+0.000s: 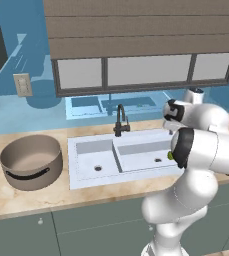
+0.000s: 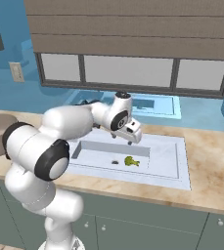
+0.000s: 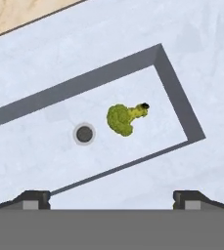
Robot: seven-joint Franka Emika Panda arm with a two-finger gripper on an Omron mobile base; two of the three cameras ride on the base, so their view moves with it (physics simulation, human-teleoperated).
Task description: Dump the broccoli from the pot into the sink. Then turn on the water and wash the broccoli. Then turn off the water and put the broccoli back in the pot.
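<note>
Gripper (image 3: 111, 199) hangs above the sink (image 3: 191, 58) with fingers (image 3: 33, 199) spread wide and holding nothing, broccoli (image 3: 122, 119) lying on the basin floor beyond the tips, beside the drain (image 3: 84, 134), seemingly lined up for pickup; pot (image 1: 32, 161) waits upright on the counter.

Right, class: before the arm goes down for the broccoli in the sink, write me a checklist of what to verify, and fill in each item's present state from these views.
1. Broccoli lies in the sink basin, beside the drain: ok.
2. Water off: no stream falls from the faucet: ok.
3. Gripper open, nothing between its tips: ok.
4. Gripper is above the basin that holds the broccoli: ok, though the floret sits slightly off centre in the hand view.
5. Pot upright on the counter left of the sink, ready to receive: ok.
6. Broccoli already washed: cannot tell.
</note>
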